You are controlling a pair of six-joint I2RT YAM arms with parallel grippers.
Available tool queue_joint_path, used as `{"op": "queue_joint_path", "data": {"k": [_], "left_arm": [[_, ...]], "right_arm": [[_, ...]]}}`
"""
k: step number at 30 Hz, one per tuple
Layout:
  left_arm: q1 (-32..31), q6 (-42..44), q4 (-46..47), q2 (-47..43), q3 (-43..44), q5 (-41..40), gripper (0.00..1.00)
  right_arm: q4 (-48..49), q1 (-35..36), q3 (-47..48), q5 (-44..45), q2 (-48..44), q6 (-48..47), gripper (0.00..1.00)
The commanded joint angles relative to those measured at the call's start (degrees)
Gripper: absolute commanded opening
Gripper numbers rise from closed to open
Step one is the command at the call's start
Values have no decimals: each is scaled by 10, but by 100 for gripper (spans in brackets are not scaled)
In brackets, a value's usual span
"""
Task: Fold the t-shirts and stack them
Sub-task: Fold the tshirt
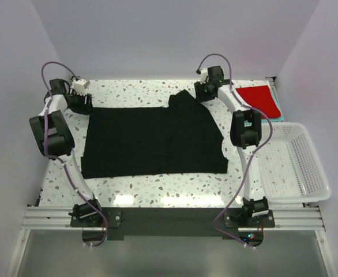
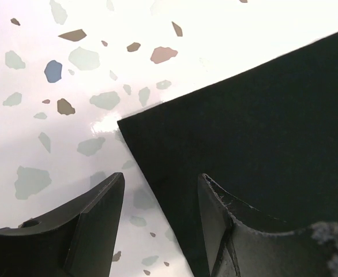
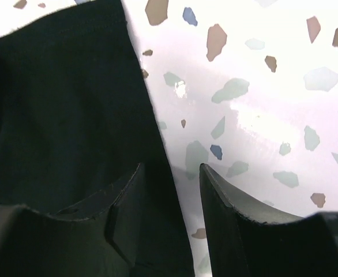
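Observation:
The black t-shirt (image 1: 151, 141) lies spread flat across the middle of the table, its far right part bunched up near the back. My left gripper (image 1: 83, 103) is open at the shirt's far left corner (image 2: 261, 127); its jaws straddle the cloth edge. My right gripper (image 1: 203, 92) is open at the shirt's far right edge (image 3: 59, 104), one finger over the cloth, one over bare table. The red t-shirt (image 1: 260, 99) lies folded on the teal t-shirt (image 1: 279, 114) at the back right.
A white mesh basket (image 1: 293, 167) stands at the right edge of the terrazzo table (image 1: 157, 184). White walls close the table at the back and sides.

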Motion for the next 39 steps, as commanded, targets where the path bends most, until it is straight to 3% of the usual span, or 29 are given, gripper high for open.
{"op": "queue_joint_path", "data": {"k": [1,12,25,28,34,39], "left_arm": [[2,-11,4,11,37,-3,59],[0,-16,3,31,49,-12,59],[-1,-8,-14,48,75,-20,59],[-1,-4,-20,54,83,-25,59],[0,32,-34,75,111,-4,59],[-3,68,-57,98,155,24,59]], "right_arm": [[34,8,27,-11,15,9,47],[-3,16,66,-31,33,-15,48],[-127,40,130,35,80,-77,44],[-129,43,110,41,81,-86,36],[-131,43,104,38,81,-90,2],[-128,43,98,38,78,-92,0]]}}
